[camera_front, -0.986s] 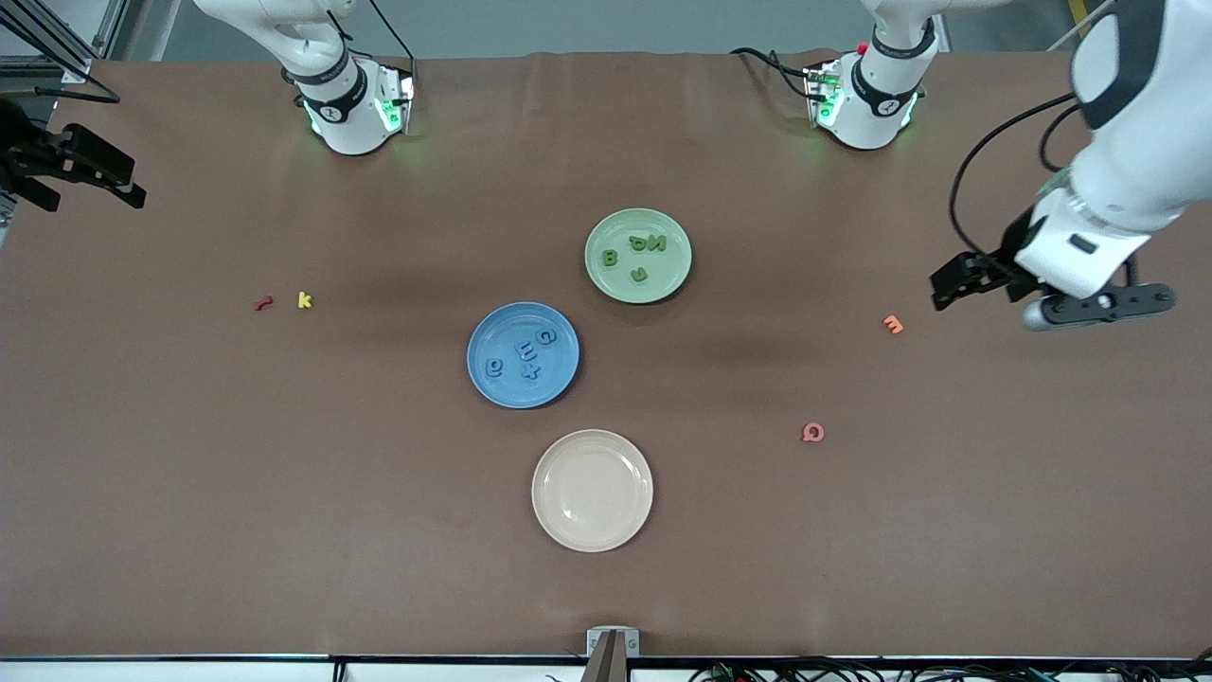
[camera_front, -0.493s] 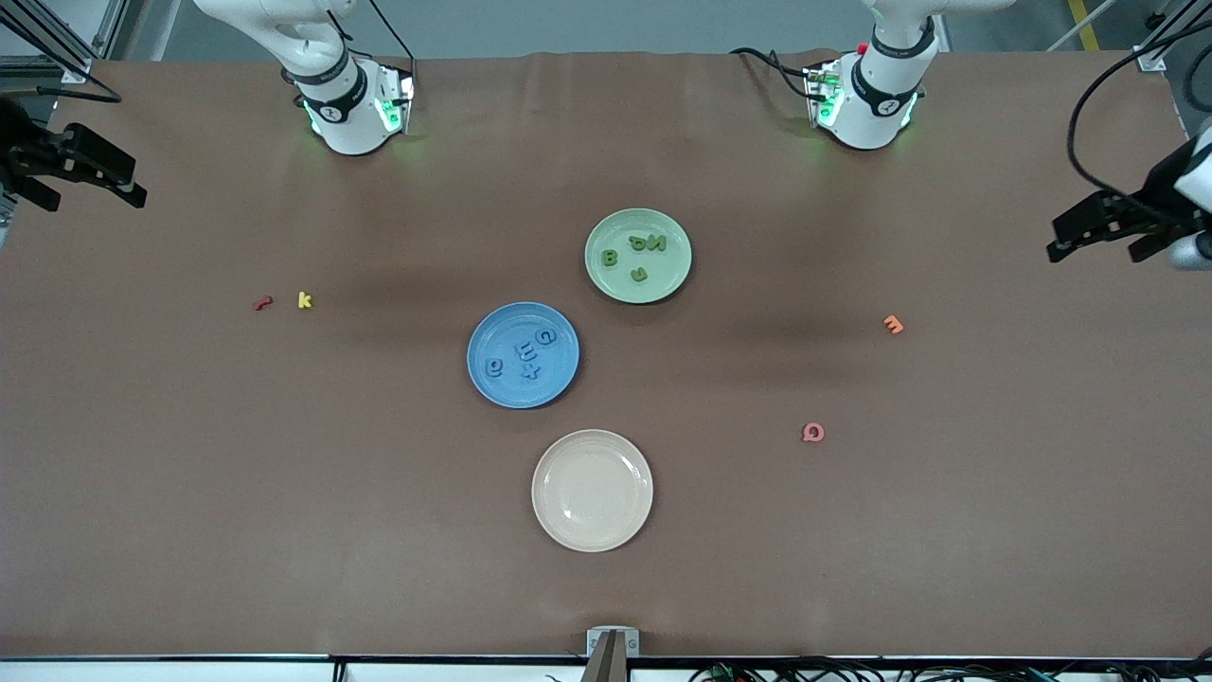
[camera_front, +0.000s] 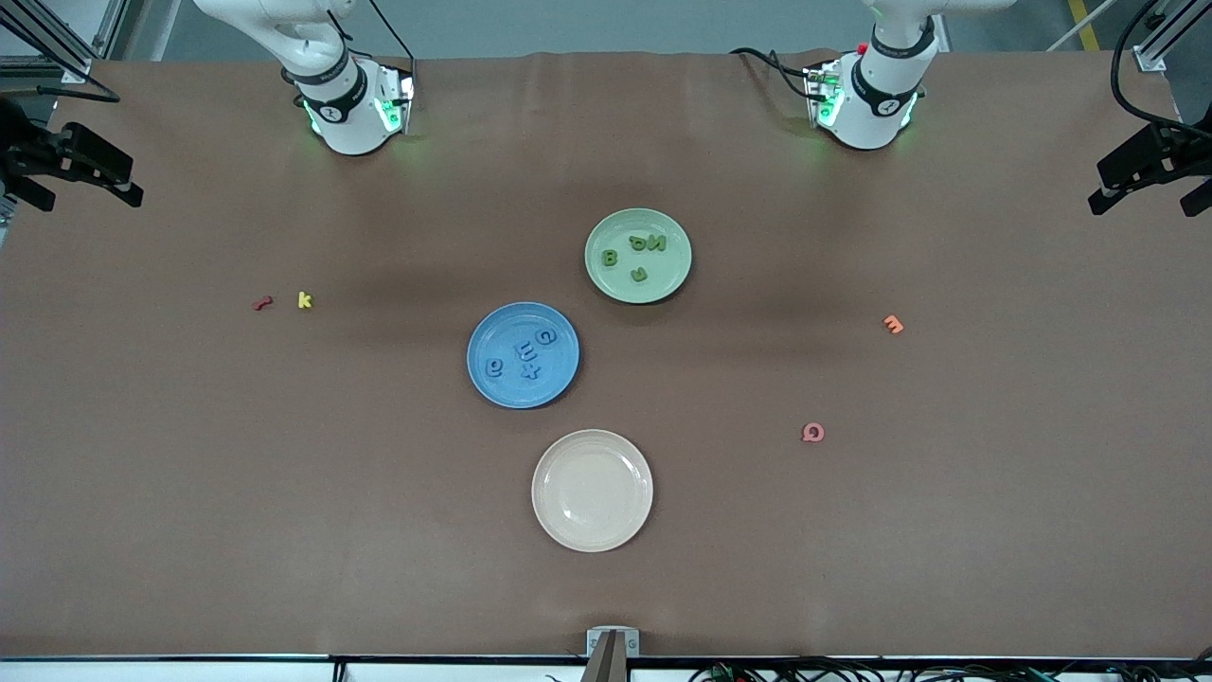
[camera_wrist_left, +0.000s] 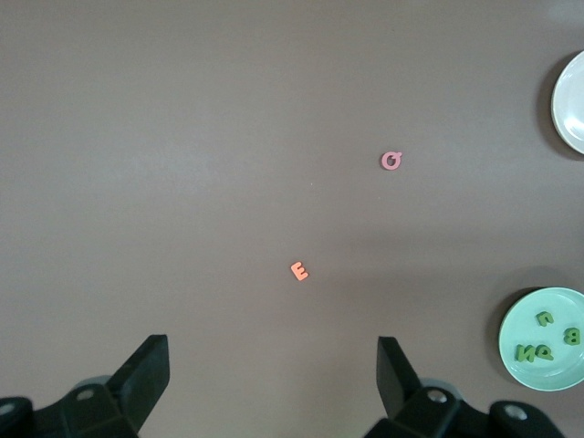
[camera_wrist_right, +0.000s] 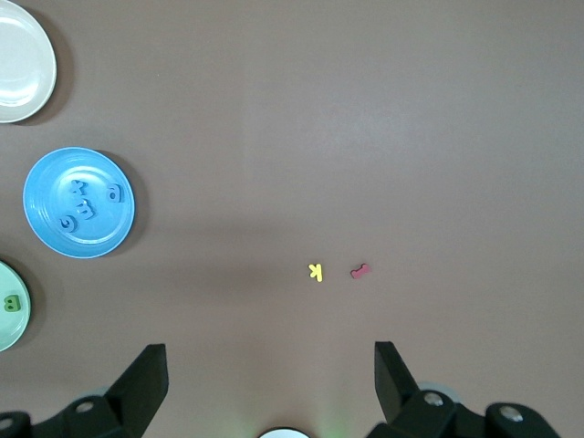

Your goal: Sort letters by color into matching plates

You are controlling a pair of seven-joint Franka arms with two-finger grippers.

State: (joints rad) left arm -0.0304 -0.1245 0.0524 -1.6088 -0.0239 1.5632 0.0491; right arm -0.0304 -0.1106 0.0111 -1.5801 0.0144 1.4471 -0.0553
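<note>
While both plates hold their letters, the spread, empty left gripper and right gripper hang well apart.

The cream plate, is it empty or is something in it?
Empty. The cream plate shows only its bare inside, with no letter on it.

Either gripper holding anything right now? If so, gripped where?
Nothing held. Left gripper and right gripper are both open and empty, each parked up over its own end of the table. Blue and green letters already sit in their plates.
</note>
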